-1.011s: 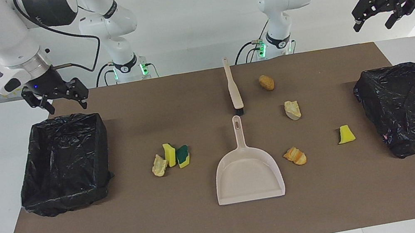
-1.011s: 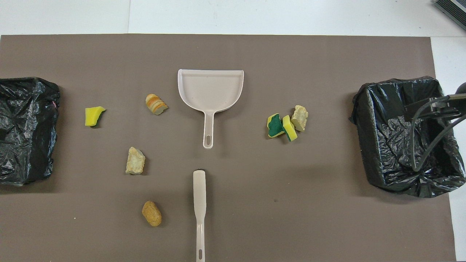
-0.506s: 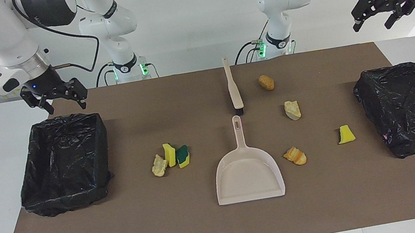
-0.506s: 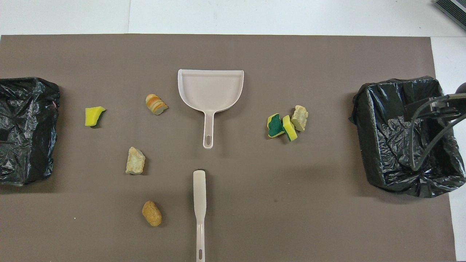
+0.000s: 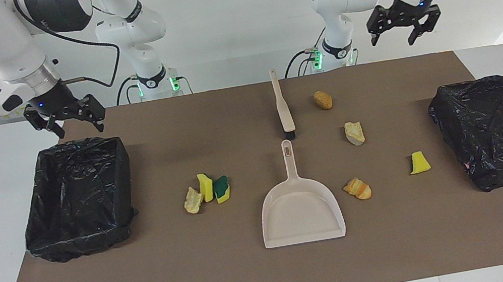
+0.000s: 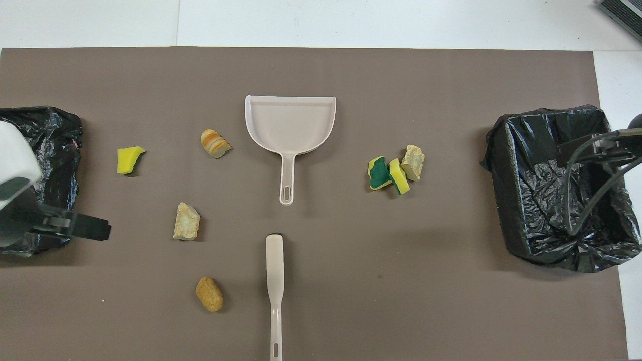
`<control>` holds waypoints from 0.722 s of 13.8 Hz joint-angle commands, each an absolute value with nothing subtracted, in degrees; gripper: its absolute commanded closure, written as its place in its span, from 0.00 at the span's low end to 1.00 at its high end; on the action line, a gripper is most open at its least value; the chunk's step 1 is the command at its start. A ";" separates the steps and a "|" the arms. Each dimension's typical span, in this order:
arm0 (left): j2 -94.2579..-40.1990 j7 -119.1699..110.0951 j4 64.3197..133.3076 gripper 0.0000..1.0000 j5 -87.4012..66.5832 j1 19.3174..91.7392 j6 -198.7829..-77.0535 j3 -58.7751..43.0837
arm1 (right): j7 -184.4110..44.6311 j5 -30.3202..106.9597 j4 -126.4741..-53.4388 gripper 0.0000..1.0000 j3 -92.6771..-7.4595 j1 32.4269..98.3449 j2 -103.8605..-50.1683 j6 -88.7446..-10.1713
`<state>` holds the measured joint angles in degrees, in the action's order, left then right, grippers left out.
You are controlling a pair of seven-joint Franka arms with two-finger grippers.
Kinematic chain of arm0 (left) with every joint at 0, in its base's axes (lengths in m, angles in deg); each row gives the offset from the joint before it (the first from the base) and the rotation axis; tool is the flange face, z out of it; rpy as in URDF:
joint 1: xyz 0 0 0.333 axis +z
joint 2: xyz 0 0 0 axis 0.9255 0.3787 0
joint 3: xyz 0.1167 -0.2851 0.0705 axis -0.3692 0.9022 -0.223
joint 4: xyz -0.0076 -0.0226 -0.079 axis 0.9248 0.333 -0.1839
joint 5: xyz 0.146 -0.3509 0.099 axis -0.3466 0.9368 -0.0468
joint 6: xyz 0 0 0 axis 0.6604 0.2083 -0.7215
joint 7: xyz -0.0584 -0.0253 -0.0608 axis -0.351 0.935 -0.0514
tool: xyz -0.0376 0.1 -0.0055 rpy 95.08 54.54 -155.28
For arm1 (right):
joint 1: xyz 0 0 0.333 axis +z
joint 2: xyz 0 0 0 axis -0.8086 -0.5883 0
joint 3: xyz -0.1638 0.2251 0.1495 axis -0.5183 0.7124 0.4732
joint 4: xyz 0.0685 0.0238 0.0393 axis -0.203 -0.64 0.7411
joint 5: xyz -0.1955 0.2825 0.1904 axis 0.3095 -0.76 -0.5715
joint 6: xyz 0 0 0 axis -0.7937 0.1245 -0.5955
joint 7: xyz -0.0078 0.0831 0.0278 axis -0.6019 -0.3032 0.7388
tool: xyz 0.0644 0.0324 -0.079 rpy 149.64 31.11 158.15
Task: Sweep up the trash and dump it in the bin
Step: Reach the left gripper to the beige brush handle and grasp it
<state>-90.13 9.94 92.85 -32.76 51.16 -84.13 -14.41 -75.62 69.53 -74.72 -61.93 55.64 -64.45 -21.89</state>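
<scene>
Several trash bits lie on the brown mat. A tan chunk [image 5: 193,200], a yellow sponge [image 5: 206,187] and a green-backed sponge [image 5: 221,188] cluster toward the right arm's end. A bread roll [image 5: 323,100], a pale chunk [image 5: 354,133], an orange bread piece [image 5: 357,188] and a yellow sponge [image 5: 419,162] lie toward the left arm's end. The beige dustpan [image 5: 300,209] and brush [image 5: 282,105] lie mid-table. My right gripper [image 5: 78,128] hangs open and empty over a black-lined bin [image 5: 89,237]. My left gripper [image 5: 401,34] is open, empty and raised high.
A second black-lined bin [image 5: 493,121] stands at the left arm's end of the table. In the overhead view the left gripper [image 6: 75,228] shows over the mat between that bin [image 6: 55,150] and the pale chunk [image 6: 186,221]. White table surrounds the mat.
My left arm has swung from above its end of the table toward the middle, staying high. My right gripper has hardly moved. Nothing on the table has shifted.
</scene>
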 commanded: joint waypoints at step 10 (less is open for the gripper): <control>-101.28 -18.61 127.49 0.00 -32.73 28.39 -107.00 -13.42 | -76.48 68.21 -74.97 0.00 -61.31 55.37 -63.69 -20.72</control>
